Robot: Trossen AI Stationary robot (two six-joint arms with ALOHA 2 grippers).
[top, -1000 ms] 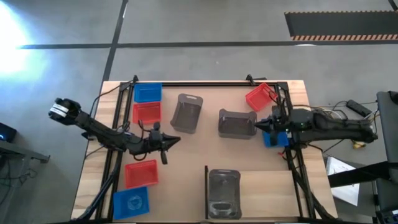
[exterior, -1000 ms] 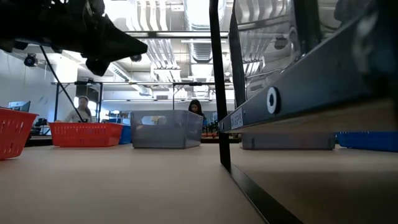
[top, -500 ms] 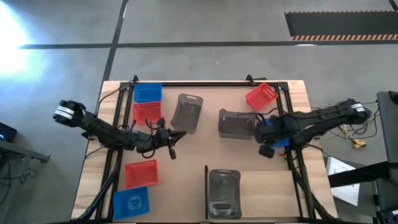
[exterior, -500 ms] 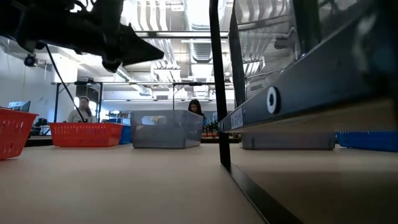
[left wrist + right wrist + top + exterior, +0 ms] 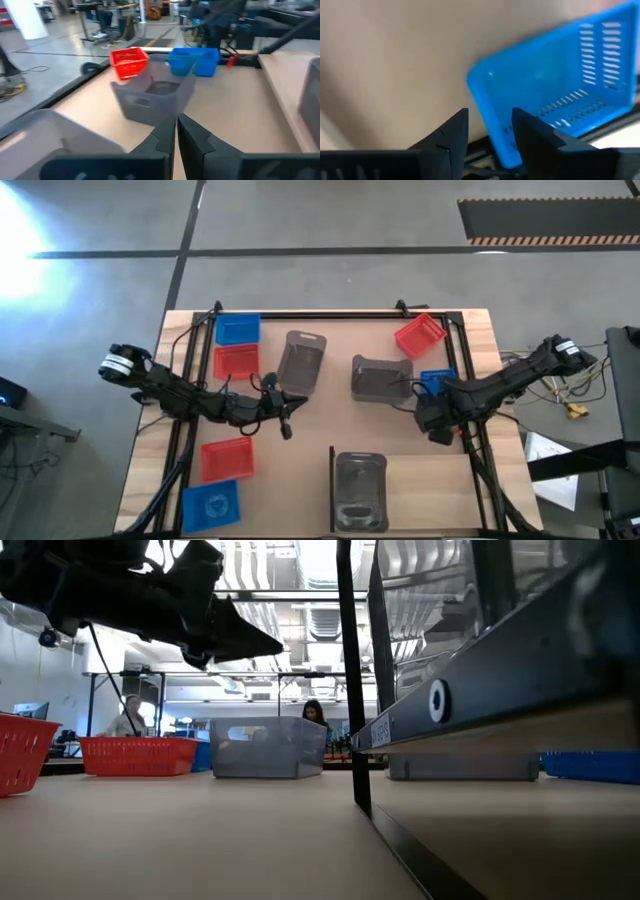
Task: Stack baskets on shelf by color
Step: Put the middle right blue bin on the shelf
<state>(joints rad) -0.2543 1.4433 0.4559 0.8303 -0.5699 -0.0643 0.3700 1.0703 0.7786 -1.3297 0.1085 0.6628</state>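
My left gripper (image 5: 288,418) is shut and empty above the table's middle, its tips (image 5: 176,131) aimed at a grey basket (image 5: 150,97). That grey basket (image 5: 380,378) and another (image 5: 300,362) rest on the tabletop. A third grey basket (image 5: 360,490) stands on the shelf (image 5: 430,490). My right gripper (image 5: 433,420) is open just near of a blue basket (image 5: 437,383) at the right. A red basket (image 5: 418,335) lies beyond it. My right gripper's open fingers (image 5: 452,132) stand either side of the blue basket's rim (image 5: 492,127), which looks tilted in the right wrist view. I cannot tell whether either finger touches it.
On the left lie two red baskets (image 5: 236,360) (image 5: 227,458) and two blue ones (image 5: 237,330) (image 5: 211,503). A black metal frame (image 5: 330,314) runs round the table, and the shelf's dark upright edge (image 5: 352,690) rises near the middle. People stand in the room behind.
My left gripper has moved toward the table's right, nearer the grey baskets, staying shut. My right gripper has drawn back from the grey basket toward the near edge and turned, now standing near of the blue basket.
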